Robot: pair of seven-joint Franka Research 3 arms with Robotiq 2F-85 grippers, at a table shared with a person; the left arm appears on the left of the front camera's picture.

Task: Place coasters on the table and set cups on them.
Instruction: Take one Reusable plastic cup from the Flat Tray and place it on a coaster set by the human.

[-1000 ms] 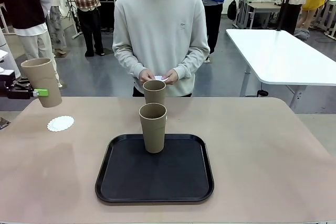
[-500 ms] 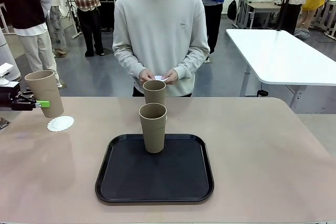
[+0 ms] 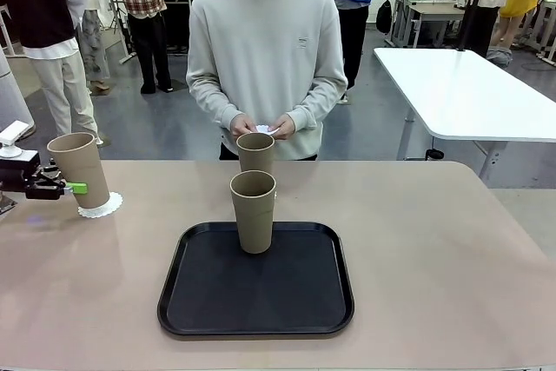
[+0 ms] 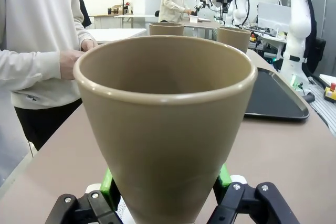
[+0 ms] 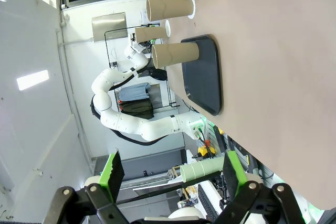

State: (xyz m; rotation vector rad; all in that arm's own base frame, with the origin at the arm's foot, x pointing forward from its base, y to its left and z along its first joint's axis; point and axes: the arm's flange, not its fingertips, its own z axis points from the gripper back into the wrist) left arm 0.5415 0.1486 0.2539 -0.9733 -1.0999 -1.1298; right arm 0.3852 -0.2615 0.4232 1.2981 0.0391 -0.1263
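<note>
My left gripper [image 3: 78, 187] is shut on a tan cup [image 3: 79, 168] at the table's [image 3: 434, 241] far left. The cup stands upright with its base on or just above a white lacy coaster [image 3: 106, 208]. In the left wrist view this cup [image 4: 165, 124] sits between my green pads [image 4: 108, 184]. A second cup [image 3: 253, 210] stands in the black tray [image 3: 200, 301]. A third cup [image 3: 255, 151] stands behind the tray. The person holds white coasters [image 3: 265, 129] in both hands. My right gripper [image 5: 173, 174] is open and holds nothing, high off the table [image 5: 273, 77].
The black tray [image 4: 273, 98] lies mid-table toward my side. Bare tabletop stretches right of the tray and in front of the held cup. The person stands at the far edge. A white table [image 3: 469, 93] stands beyond at the right.
My left gripper has brought the cup down and slightly right, from above the table to the coaster. The other cups and the person's hands have not moved.
</note>
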